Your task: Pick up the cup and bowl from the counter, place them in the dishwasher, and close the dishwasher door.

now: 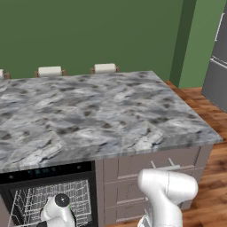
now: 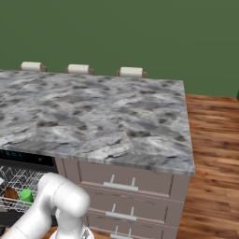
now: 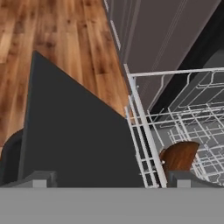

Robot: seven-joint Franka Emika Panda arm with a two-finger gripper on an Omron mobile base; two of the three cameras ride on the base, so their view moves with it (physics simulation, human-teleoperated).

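The dishwasher (image 1: 26, 177) stands open under the counter (image 1: 102, 111), its white wire rack (image 3: 192, 118) pulled out. In the rack lie the reddish-brown bowl (image 2: 10, 192) and, beside it, the green cup (image 2: 25, 196). The bowl (image 3: 179, 155) also shows through the rack wires in the hand view. My gripper (image 3: 113, 179) is open and holds nothing. Its fingertips (image 3: 41, 178) stand wide apart, low beside the rack. The dark dishwasher door (image 3: 74, 135) hangs open right in front of them, its flat panel seen between the two tips.
Taupe drawers (image 2: 121, 186) with silver bar handles sit right of the dishwasher. Wooden floor (image 3: 61, 39) spreads beyond the door. Three stools (image 2: 130, 72) stand behind the counter, and a grey fridge (image 1: 217, 66) is at the far right.
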